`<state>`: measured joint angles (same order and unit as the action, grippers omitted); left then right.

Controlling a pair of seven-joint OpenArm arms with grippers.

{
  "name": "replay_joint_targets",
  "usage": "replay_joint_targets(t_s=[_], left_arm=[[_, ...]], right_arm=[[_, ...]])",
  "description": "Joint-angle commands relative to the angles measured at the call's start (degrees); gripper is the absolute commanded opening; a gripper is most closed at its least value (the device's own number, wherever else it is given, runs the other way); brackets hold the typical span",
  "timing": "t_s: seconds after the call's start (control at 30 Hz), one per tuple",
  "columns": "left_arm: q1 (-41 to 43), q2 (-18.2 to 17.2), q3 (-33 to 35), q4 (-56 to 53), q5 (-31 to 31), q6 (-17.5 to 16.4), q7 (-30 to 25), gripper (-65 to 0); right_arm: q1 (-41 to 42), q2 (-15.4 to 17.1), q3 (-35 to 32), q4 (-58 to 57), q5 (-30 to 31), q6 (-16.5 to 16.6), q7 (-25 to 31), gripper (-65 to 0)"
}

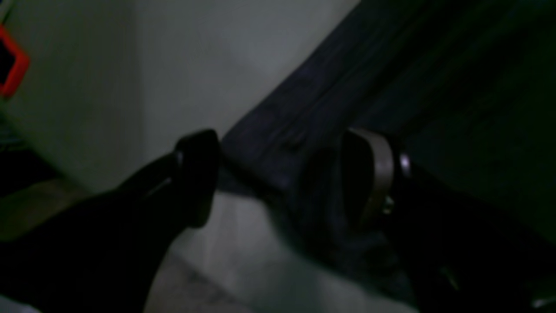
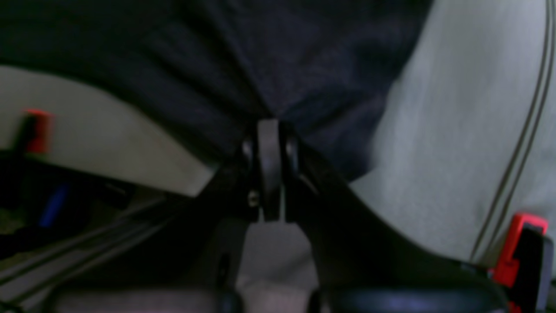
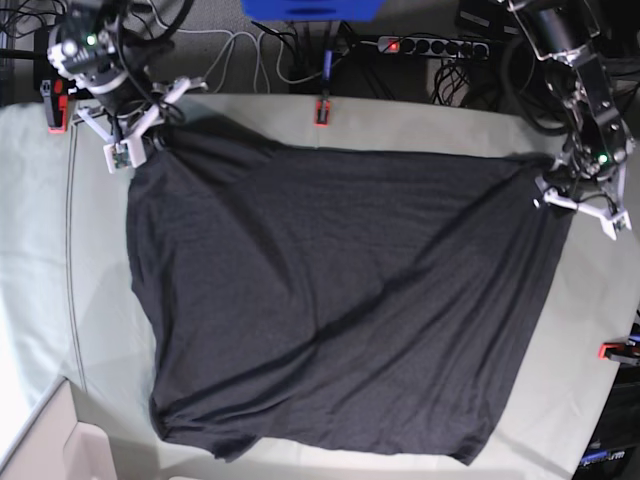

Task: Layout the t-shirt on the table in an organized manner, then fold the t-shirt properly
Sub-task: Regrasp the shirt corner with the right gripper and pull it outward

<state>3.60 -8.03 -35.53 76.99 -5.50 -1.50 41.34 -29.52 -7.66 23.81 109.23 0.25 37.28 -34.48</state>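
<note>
1. Arms reach in from the far corners of the table (image 3: 40,250): we see the right gripper (image 3: 140,143) at the base view's upper left and the left gripper (image 3: 578,203) at the right edge, each at a corner of the t-shirt (image 3: 340,300).
2. Cloth is all we have here in the way of material: the t-shirt is soft, dark charcoal, spread wide and mostly flat, with long diagonal creases; the table cover is pale grey-green with a thin seam line, and red clamps (image 3: 321,111) grip its edges.
3. In the right wrist view we see the right gripper (image 2: 270,130) clenched, its pads pressed together on a gathered pinch of t-shirt (image 2: 278,56), and folds fan out from that pinch.
4. In the left wrist view we find the left gripper (image 1: 286,174) spread wide, with the hem of the t-shirt (image 1: 304,113) lying between the black fingers (image 1: 197,174). The picture is dim and blurred, so we cannot tell whether either pad touches the cloth.
</note>
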Motion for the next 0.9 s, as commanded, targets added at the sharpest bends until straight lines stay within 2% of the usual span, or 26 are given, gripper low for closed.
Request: replay_joint_targets(t_s=[0.0,0.13,0.33,0.43,0.53,0.77,0.87], left_arm=[[-0.7,-0.9,-0.2,1.1,0.3,0.4,-0.9,-22.1],[-0.8,-1.7,-0.2,1.1,0.2,0.4,-0.9,-22.1],[-2.0,-2.1,-0.2,1.0,0.2,0.4,-0.9,-22.1],[-2.0,-2.9,-0.2,1.1,0.2,0.4,-0.9,-22.1],[-2.0,-3.0,-0.2,0.7,0.2,0.4,-0.9,-22.1],[-1.4,-3.3,-0.2,0.6,0.2,0.3,-0.9,-22.0],[-0.4,-3.3,-0.2,0.6,0.2,0.3,-0.9,-22.0]], right_arm=[[-1.4,-0.1,0.3,1.8,0.1,0.0,0.5,-65.0],[-4.5,-0.9,-0.6,1.8,0.1,0.0,0.4,-65.0],[-5.3,-0.1,-7.7,-4.0,0.1,0.0,-3.1,-65.0],[-5.4,1.3,-12.4,-4.1,0.1,1.4,-5.4,-65.0],[-5.3,1.3,-13.2,-4.1,0.0,2.1,-6.8,-64.3],[-5.3,2.7,-13.0,-4.0,0.1,2.0,-6.2,-39.9],[-5.3,1.7,-7.8,-1.8,0.1,1.8,-6.2,-34.0]])
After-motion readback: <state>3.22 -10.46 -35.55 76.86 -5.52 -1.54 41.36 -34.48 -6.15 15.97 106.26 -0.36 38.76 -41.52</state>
